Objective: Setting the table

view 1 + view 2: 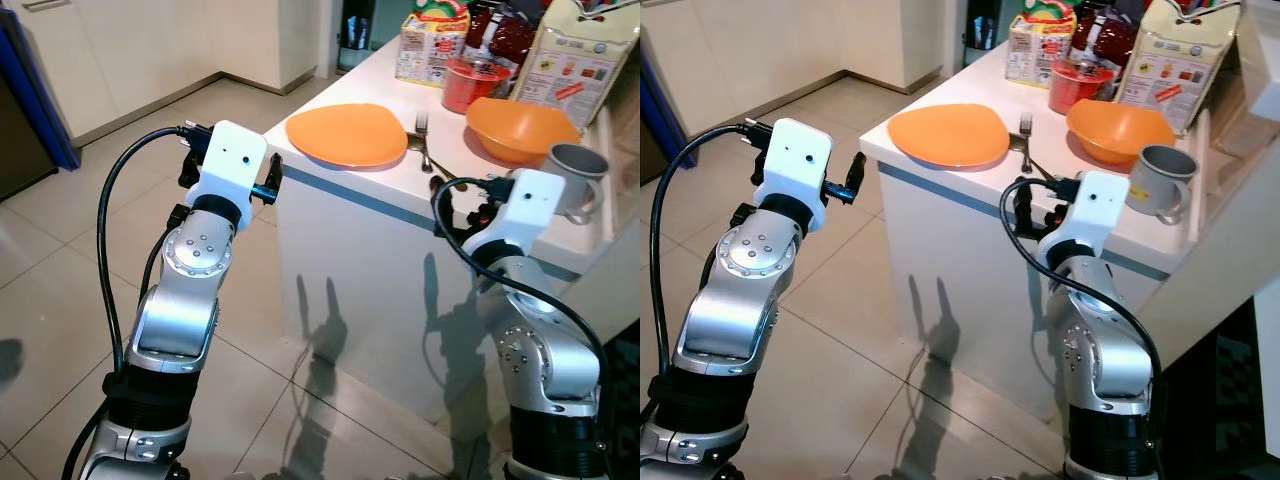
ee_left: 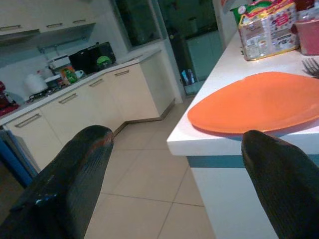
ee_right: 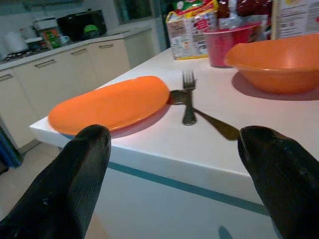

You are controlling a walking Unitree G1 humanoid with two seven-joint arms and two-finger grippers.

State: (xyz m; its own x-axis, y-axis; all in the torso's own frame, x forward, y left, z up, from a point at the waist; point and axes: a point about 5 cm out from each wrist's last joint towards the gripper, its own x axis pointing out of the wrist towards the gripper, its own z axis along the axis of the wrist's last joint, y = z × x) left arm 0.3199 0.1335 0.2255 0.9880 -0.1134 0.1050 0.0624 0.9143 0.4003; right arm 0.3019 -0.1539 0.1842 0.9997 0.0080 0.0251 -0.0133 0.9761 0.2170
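The plate (image 1: 347,134) lies near the table (image 1: 400,190) corner, the fork (image 3: 188,94) just beside it. Both grippers, left (image 2: 174,169) and right (image 3: 172,164), have fingers wide, holding nothing. Package labels are unreadable.

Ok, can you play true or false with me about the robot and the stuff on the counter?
1. The orange plate lies near the counter's corner. True.
2. The fork is in the orange bowl. False: it lies on the counter beside the plate.
3. Both end effectors, left and right, are open and hold nothing. True.
4. The grey mug is upside down. False: it stands upright, beside the bowl.
5. The red cup stands behind the bowl. True.
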